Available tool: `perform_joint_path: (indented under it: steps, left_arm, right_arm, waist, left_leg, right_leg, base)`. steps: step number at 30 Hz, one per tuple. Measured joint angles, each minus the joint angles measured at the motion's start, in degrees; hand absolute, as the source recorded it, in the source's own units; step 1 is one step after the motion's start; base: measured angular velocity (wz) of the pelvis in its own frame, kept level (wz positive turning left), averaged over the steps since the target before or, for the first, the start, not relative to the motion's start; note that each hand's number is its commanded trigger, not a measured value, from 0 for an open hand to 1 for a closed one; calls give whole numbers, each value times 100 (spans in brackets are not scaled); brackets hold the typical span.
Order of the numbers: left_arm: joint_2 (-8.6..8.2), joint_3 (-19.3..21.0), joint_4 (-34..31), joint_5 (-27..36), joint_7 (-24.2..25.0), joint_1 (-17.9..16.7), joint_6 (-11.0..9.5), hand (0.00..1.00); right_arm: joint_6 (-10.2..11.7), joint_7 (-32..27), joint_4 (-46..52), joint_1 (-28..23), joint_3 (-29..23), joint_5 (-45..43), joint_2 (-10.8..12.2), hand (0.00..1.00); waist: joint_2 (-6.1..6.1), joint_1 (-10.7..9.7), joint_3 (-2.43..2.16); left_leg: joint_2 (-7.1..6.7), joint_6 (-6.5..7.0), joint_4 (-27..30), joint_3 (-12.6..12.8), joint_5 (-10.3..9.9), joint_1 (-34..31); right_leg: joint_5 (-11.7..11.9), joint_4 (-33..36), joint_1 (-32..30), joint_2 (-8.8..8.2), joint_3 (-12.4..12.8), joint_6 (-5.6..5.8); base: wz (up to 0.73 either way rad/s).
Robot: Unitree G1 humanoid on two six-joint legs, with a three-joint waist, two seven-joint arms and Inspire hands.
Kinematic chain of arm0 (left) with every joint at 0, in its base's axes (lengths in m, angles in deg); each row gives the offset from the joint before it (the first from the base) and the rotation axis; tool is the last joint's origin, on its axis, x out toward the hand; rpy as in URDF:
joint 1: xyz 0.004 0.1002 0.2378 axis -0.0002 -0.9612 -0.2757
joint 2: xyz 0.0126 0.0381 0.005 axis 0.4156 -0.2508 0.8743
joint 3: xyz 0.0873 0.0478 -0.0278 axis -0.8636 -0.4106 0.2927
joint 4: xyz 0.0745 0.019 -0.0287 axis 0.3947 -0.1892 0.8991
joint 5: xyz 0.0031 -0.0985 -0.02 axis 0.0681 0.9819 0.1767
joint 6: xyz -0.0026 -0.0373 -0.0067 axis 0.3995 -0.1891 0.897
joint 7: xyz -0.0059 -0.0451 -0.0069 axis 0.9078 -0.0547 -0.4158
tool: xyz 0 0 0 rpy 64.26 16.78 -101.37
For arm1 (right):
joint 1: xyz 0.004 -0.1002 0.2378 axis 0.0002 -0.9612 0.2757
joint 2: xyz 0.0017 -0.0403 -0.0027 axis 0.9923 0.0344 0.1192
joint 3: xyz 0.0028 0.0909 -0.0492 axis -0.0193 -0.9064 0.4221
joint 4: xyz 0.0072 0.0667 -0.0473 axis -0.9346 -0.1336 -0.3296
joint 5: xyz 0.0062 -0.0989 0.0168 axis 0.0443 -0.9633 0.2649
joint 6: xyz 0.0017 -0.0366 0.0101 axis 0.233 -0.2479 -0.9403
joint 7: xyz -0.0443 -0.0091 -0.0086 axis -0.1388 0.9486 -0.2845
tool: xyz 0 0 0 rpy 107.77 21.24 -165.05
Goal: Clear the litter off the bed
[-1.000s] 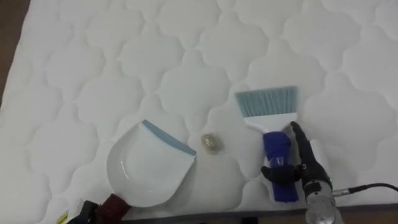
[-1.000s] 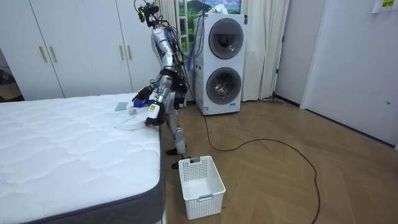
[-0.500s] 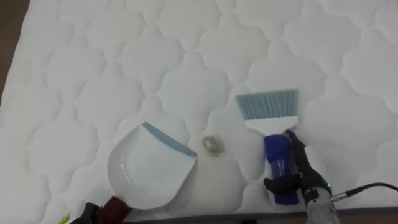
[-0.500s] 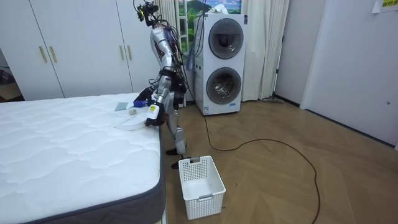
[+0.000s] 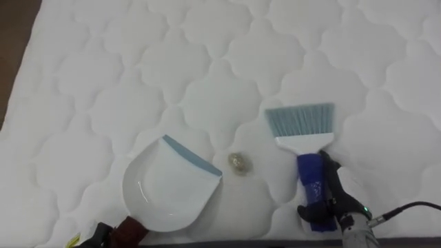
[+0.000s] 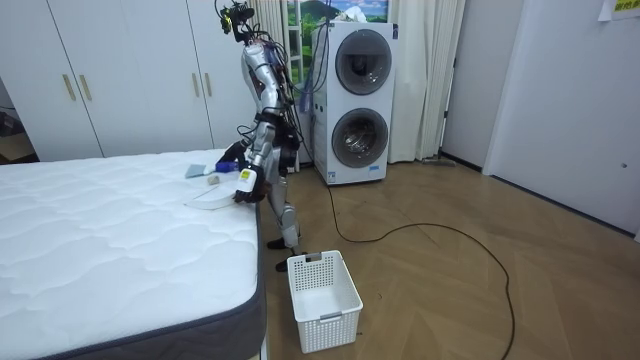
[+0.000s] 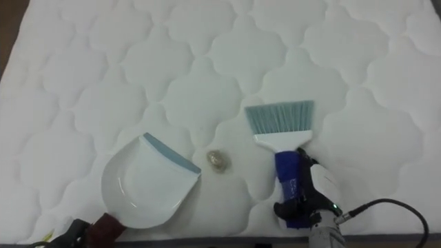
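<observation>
1. Near edge of the bed (image 5: pixel 207 62), robot's right: the right hand (image 5: pixel 332 198) has its fingers open round the blue handle of the brush (image 5: pixel 309 178). The brush lies flat on the mattress. Its long axis runs from near to far, handle towards the robot, teal bristles pointing away.

2. Near edge, robot's left: the left hand (image 5: pixel 96 236) shows at the lower corner, by the dark red handle (image 5: pixel 129 227) of the dustpan (image 5: pixel 169 189). Its fingers are closed on that handle.

3. The dustpan rests on the mattress with its blue-lipped mouth facing away and to the robot's right. Its white bowl appears empty.

4. Task item: one small crumpled scrap (image 5: pixel 239 163) lies on the mattress, just off the right end of the dustpan's lip and apart from it. It sits to the left of the brush's white neck, nearer the robot than the bristles, and touches neither tool.

5. Judgement: the coming move turns on this offset. The bristles are beyond and to the right of the scrap, so the brush needs to sweep leftward and slightly nearer to drive it over the lip. The right hand is the nearer and has yet to close on the tool.

6. Room view: the robot stands bent forward at the bed's side. A white basket (image 6: pixel 332 318) stands on the floor beside the bed; nothing is visible inside it.
</observation>
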Motion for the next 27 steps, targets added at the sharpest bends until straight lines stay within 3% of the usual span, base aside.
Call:
perform_joint_path:
  steps: [10,15,27]
  left_arm:
    - [4,1,9,0,11,25,33,100]
    - [28,5,25,-6,49,64,33,100]
    - [76,30,17,-29,113,75,19,100]
  right_arm:
    - [-124,-239,-192,307,-397,6,-154,100]
    - [-288,-271,-426,346,-433,17,-208,100]
    - [-287,-262,-768,339,-501,35,-203,100]
  waist:
    - [-43,1,28]
    - [-75,8,44]
    - [-136,9,56]
  left_leg:
    - [1,0,0,0,0,-3]
    - [0,0,-1,0,0,-28]
    - [-6,0,-2,6,0,-15]
  right_leg:
    - [-10,6,-3,0,-1,1]
    - [-32,0,-14,-8,-29,5]
    - [-38,1,3,-16,-28,11]
  base:
    - [0]
    - [2]
    - [0]
